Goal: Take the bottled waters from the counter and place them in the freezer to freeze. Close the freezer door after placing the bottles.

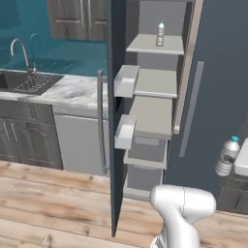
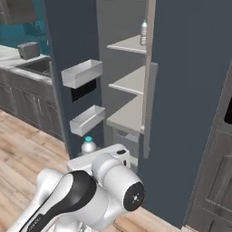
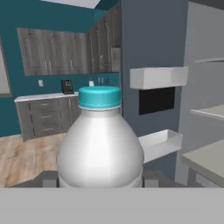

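While pinching one bottled water (image 3: 99, 144) around the middle of its body with the fingers (image 3: 49, 179), one dark tip pressed against each side, holds it upright with the light blue cap (image 3: 99, 96) on top. Seen in the left base view, has that bottle at the right edge of the picture, in the air before the shut dark panel (image 1: 218, 72) beside the freezer (image 1: 155, 82), well apart from the marble tabletop (image 1: 72, 89). Seen in the right base view, shows only the cap and shoulder of it above the white hand, just below the lower bin (image 2: 87, 120). Faces the other bottled water (image 1: 160, 34), which stands upright on the top shelf (image 1: 155, 44) inside the freezer, toward the right side of that shelf. Looks onto pale grey shelves stepped one below another under it, all bare as far as can be told. Stands before the freezer door (image 1: 116, 145), swung wide open and nearly edge-on in the left base view, with an upper bin (image 1: 127, 80) and the lower bin on its inner side and a long grey bar handle (image 1: 100, 121) on its outer side. Leaves the tabletop to the left of the door, with a dark sink (image 1: 29, 82) set into it and a curved faucet (image 1: 22, 51) behind the sink. Rests on a pale wooden floor (image 1: 48, 208).
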Controlling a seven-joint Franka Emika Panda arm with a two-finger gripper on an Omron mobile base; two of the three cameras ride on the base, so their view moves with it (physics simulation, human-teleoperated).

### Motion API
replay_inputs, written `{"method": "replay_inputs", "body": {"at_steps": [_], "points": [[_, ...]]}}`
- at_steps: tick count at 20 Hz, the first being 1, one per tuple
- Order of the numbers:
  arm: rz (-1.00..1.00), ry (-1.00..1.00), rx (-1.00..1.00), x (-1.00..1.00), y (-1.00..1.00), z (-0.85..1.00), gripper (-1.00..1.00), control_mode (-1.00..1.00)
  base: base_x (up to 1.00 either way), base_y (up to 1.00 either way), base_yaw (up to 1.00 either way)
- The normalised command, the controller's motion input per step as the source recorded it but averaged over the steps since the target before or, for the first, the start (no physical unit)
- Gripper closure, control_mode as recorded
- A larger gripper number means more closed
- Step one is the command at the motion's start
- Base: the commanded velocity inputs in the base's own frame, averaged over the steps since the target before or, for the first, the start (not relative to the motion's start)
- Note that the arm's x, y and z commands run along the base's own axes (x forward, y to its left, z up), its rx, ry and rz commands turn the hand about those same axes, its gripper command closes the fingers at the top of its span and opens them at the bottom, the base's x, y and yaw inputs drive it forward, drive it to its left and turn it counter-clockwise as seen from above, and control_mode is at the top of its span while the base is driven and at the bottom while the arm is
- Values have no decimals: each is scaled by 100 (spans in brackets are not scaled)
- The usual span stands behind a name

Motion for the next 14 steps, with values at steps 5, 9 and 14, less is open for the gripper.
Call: {"method": "replay_inputs", "body": {"at_steps": [5, 9, 14], "points": [[0, 0, 0, 0, 0, 0, 100, 100, 23, -21, 28], [0, 0, 0, 0, 0, 0, 100, 100, 4, 5, 9], [0, 0, 0, 0, 0, 0, 100, 100, 29, -24, 8]]}}
